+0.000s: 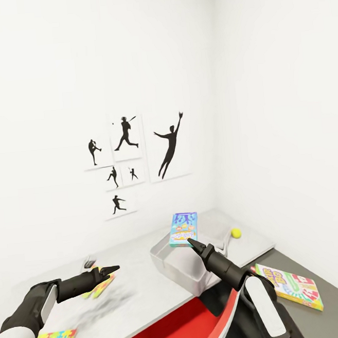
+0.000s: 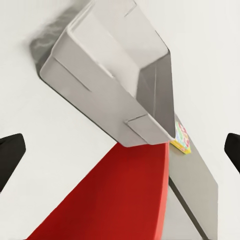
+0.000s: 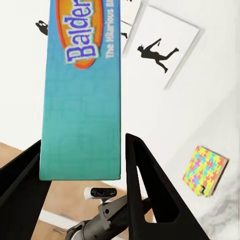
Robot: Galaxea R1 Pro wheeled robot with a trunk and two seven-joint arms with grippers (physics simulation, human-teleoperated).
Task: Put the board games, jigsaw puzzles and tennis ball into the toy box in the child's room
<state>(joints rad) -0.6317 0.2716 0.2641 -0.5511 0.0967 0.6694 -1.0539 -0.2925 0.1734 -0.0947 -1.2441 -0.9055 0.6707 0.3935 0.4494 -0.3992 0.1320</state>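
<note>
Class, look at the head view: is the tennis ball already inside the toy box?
No. The tennis ball lies on the table beyond the toy box, outside its rim.

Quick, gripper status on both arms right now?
Left gripper: open, holding nothing, above the table.
Right gripper: shut on the blue-purple board game, held over the toy box.
</note>
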